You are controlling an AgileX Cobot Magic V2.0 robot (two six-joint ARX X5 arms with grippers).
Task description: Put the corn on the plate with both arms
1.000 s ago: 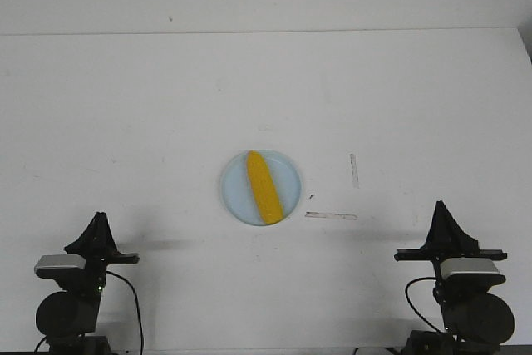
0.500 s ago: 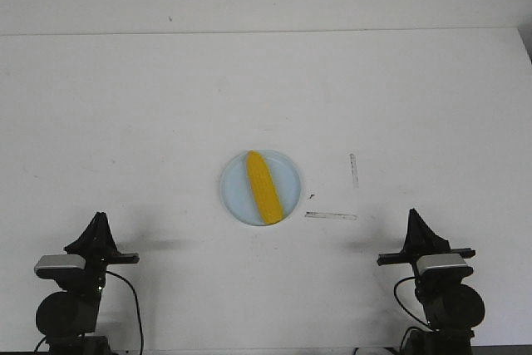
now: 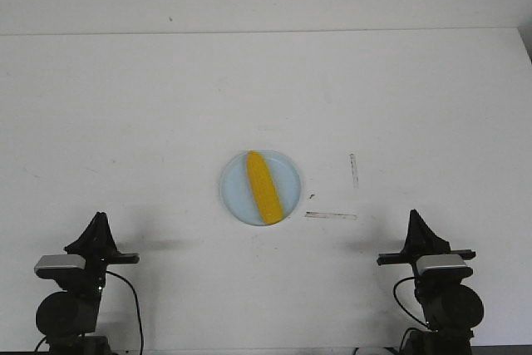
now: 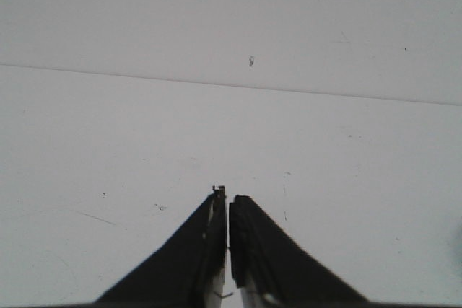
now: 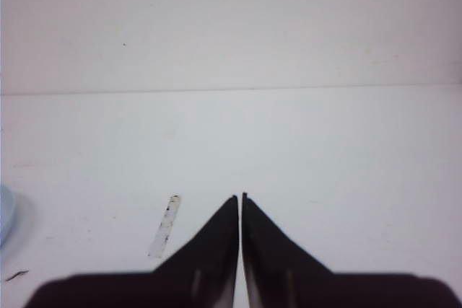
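Observation:
The yellow corn (image 3: 263,187) lies on the pale blue plate (image 3: 287,176) in the middle of the white table, its length running from far-left to near-right. My left gripper (image 3: 100,217) is shut and empty at the near left, well away from the plate; in the left wrist view (image 4: 226,194) its jaws are together over bare table. My right gripper (image 3: 414,214) is shut and empty at the near right; in the right wrist view (image 5: 240,196) its jaws meet. A sliver of the plate (image 5: 3,214) shows at that view's edge.
Two strips of worn tape lie right of the plate: one short strip (image 3: 354,170) and one near strip (image 3: 330,215). The short strip also shows in the right wrist view (image 5: 165,225). The table's far edge (image 3: 266,32) meets a white wall.
The right arm moved down between one second and half a second ago, then held still. The left arm, corn and plate have not moved.

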